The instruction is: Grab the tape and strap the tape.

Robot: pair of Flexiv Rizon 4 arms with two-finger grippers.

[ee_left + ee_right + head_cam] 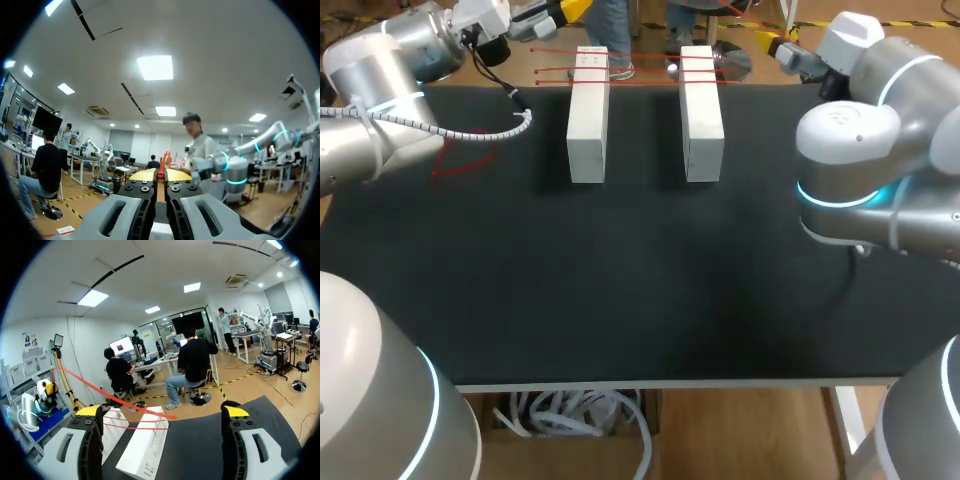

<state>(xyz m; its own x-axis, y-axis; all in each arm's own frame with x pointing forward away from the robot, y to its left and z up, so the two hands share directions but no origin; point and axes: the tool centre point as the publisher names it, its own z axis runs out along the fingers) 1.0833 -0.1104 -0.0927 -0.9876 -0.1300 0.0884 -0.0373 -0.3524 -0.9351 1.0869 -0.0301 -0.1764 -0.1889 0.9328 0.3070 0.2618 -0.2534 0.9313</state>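
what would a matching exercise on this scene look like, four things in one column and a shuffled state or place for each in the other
Column one
1 left gripper
2 right gripper
3 red tape
4 white blocks

Column two
a stretched across both white blocks
b open, fingers wide apart
c side by side on the black mat
d shut on the red tape

Pairs: 1-d, 2-b, 3-a, 4-c
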